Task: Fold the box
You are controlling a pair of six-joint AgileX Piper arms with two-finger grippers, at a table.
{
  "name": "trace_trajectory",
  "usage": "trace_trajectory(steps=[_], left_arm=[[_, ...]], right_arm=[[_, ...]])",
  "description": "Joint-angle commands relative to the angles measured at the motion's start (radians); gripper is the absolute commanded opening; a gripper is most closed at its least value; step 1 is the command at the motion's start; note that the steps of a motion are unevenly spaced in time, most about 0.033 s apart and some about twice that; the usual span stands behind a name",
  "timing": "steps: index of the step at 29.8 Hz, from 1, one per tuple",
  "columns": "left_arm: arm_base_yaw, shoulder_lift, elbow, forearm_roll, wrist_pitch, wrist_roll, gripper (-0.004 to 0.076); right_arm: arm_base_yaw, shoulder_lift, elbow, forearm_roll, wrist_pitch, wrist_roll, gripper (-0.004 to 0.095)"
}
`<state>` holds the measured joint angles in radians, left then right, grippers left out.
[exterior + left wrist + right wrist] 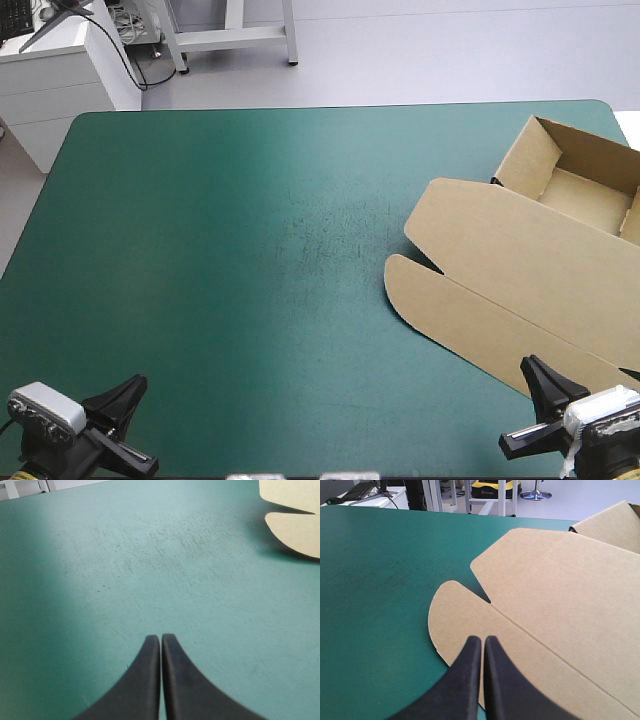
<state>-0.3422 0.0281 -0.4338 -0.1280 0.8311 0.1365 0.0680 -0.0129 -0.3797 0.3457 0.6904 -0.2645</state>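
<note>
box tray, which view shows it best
High view: the box shows its tray inside, walls raised. The right wrist view catches only one wall's outside beyond the flat lid; the left wrist view just flap tips.

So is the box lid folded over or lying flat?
Flat: the lid lies spread on the table, beside the tray with its walls raised.

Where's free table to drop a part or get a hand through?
Free: the teal-green cover from the left edge across to the brown box, far edge to near edge, ahead of the left gripper. Crowded: the right side, where the box lies, right gripper at its near flap.
</note>
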Motion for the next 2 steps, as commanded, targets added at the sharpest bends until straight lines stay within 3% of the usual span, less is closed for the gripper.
trace_trajectory(steps=[1, 2], left_arm=[[-0.004, 0.015, -0.022, -0.019, -0.079, -0.007, -0.0008], [-0.004, 0.015, -0.022, -0.019, -0.079, -0.007, -0.0008]], right_arm=[[0.005, -0.023, -0.022, 0.002, -0.069, 0.000, 0.0000], [0.005, -0.023, -0.022, 0.002, -0.069, 0.000, 0.0000]])
